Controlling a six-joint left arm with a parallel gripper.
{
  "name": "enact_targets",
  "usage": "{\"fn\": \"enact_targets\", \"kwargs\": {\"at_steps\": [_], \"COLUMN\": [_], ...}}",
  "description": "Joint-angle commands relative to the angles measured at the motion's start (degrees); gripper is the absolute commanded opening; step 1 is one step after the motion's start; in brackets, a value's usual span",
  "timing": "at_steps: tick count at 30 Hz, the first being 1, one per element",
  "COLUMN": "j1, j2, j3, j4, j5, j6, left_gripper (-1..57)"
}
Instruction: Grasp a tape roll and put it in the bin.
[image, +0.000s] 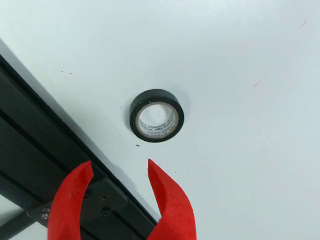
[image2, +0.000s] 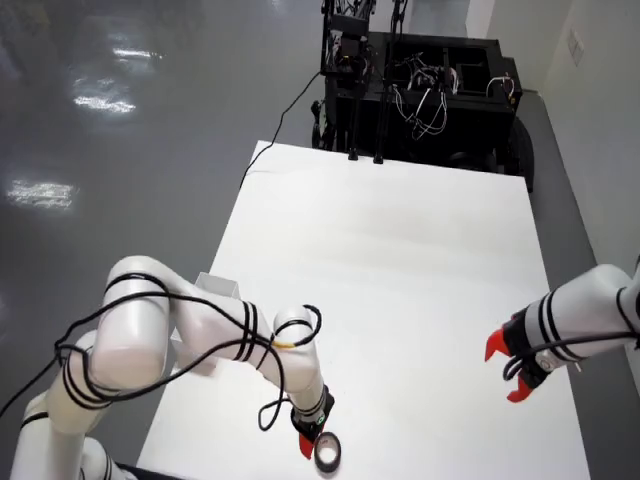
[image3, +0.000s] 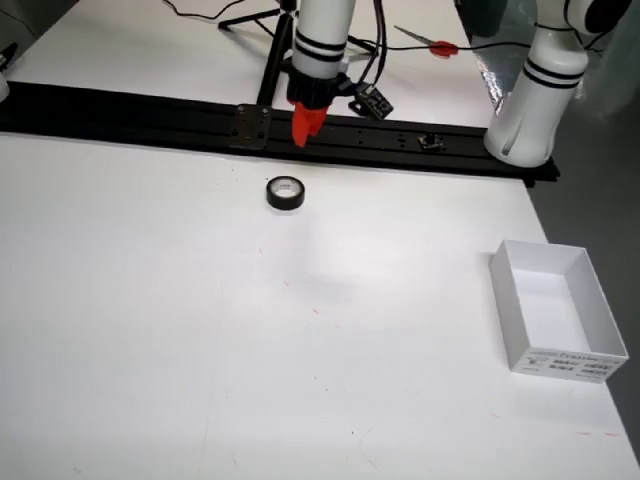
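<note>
The tabletop (image3: 150, 330) is white and flat, and fills most of the side view. A black rail (image3: 130, 115) runs along its far edge in that view; in the view that rides on the pincer the same rail (image: 35, 150) crosses the lower left corner.

The working arm (image2: 200, 340) is white with black bands and a looped cable. In the view from above it reaches from the lower left toward the near edge of the tabletop (image2: 400, 260). A second arm (image2: 590, 320) with red fingers shows at the right edge of that view, well apart from the roll.

The bin (image3: 555, 310) is a white open box. In the side view it stands on the tabletop at the right, well apart from the roll. In the view from above only part of the bin (image2: 222, 290) shows behind the working arm.

The pincer (image: 120, 167) has two red fingers (image: 170, 200), spread apart with nothing between them. In the side view the pincer (image3: 306, 125) hangs over the rail, near the roll but not touching it.

The roll (image: 157, 115) is black tape on a pale core. It lies flat on the tabletop, just beyond the fingertips in the riding view. In the side view the roll (image3: 285, 193) lies near the rail; in the view from above the roll (image2: 328, 454) lies just beside the pincer (image2: 308, 436).
</note>
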Motion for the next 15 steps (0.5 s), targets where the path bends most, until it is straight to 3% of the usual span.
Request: {"fn": "enact_targets", "kwargs": {"at_steps": [1,15], "j1": [-0.8,-2.8], "j2": [3.8,8.0], "j3": [0.3,-4.6], "j4": [-1.4,-1.1], "j5": [-3.8,-5.6], "j6": [-1.0,-1.2], "left_gripper": [24.4,24.5]}}
